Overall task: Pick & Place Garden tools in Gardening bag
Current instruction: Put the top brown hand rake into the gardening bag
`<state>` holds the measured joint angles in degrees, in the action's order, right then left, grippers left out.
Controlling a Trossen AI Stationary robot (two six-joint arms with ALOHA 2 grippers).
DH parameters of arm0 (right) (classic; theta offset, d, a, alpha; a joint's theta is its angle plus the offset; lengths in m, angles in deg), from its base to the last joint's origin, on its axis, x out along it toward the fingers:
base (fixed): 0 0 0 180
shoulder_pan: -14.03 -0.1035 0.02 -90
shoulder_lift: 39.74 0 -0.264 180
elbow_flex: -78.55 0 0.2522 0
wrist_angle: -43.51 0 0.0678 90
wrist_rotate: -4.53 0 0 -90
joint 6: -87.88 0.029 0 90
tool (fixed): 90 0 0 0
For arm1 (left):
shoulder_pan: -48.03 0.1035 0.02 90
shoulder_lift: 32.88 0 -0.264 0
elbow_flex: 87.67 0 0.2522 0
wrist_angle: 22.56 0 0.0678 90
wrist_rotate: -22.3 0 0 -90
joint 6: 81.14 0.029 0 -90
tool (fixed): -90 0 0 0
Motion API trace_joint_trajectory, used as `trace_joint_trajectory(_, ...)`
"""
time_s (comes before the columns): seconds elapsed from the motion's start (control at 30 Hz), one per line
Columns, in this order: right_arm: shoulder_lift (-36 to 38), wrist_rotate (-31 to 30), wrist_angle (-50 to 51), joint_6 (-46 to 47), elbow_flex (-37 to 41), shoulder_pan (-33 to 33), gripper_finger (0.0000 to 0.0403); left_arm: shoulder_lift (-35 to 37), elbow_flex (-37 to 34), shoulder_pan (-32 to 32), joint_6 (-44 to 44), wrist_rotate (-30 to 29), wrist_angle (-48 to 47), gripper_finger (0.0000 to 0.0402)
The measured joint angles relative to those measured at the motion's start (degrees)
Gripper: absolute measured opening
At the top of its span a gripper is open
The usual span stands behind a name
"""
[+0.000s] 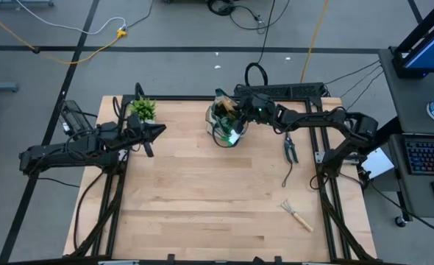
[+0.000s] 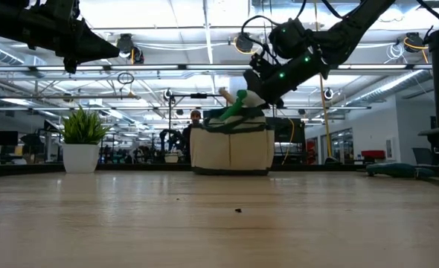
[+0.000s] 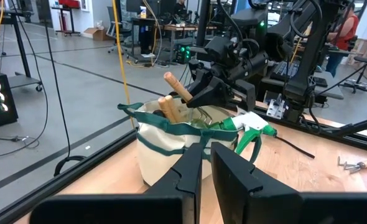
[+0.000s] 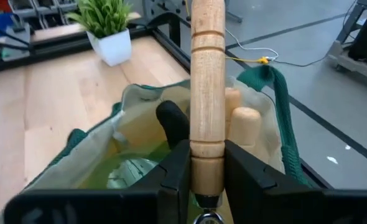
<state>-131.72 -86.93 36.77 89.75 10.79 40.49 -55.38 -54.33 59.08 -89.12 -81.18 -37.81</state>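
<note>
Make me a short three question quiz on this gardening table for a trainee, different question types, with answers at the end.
1. True or false: the right gripper holds a wooden handle over the bag.
2. Which tool lies nearest the table's front edge? A) shears B) hand rake C) spray bottle
3. Fill in: the left gripper hangs shut beside the ____.

Key
1. True; its jaws pinch the handle above the bag's mouth.
2. B; the hand rake lies alone there, while the shears lie by the right arm and the spray bottle sits in the bag.
3. Potted plant.
</note>
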Motion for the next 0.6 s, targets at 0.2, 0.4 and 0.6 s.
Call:
trace_joint_trajectory(0.2, 0.00, 0.03, -0.33, 1.84, 0.00, -0.02, 0.0073, 0.00, 0.00, 0.02, 0.00, 0.00, 0.00, 0.0042)
trace_joint_trajectory(0.4, 0.00, 0.03, -0.11, 1.80, 0.00, -0.02, 0.0074, 0.02, 0.00, 0.00, -0.26, 0.02, 0.02, 0.0042)
trace_joint_trajectory(0.6, 0.00, 0.05, -0.16, 1.78, 0.00, -0.02, 0.0094, 0.00, 0.00, 0.00, -0.28, 0.02, 0.02, 0.0042)
